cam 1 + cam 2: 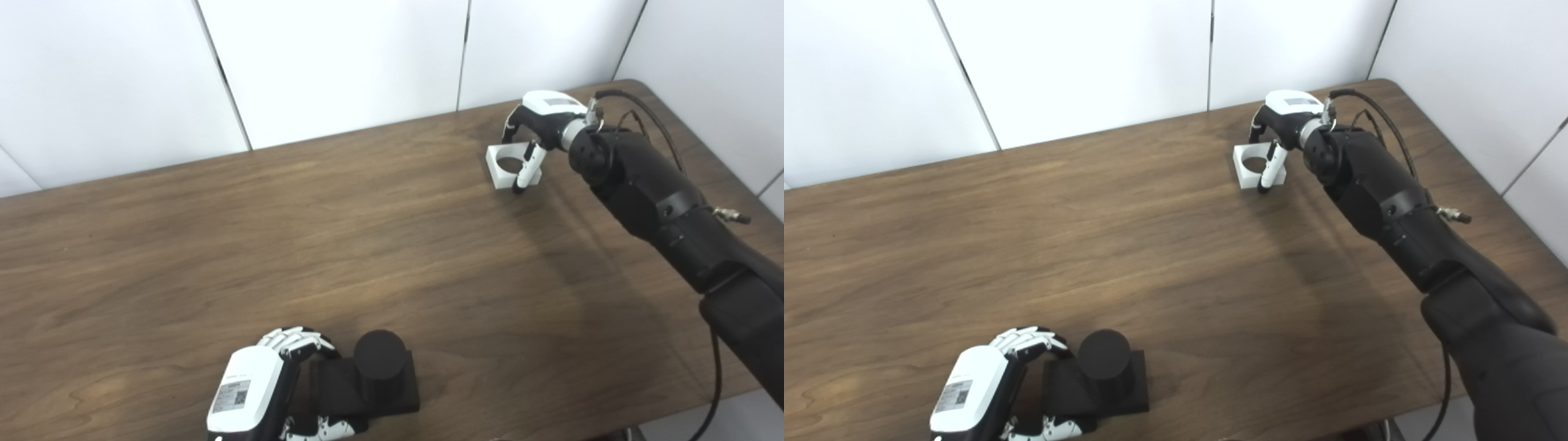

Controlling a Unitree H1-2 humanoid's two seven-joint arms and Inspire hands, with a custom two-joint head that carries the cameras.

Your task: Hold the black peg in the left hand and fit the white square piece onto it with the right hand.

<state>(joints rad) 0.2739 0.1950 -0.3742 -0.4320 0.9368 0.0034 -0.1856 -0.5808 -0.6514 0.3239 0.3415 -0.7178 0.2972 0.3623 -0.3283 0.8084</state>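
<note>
The black peg is a short cylinder standing upright on a square black base near the table's front edge. My left hand is at its left side, fingers curled over the base's far edge and thumb along its near edge, shut on the base. The white square piece, with a round hole, lies flat at the far right of the table. My right hand arches over it, thumb against its near right corner and fingers behind it, closed around it.
The wooden table spans the view, its far edge against white wall panels. My right forearm stretches diagonally over the right side, with a cable hanging past the near right edge.
</note>
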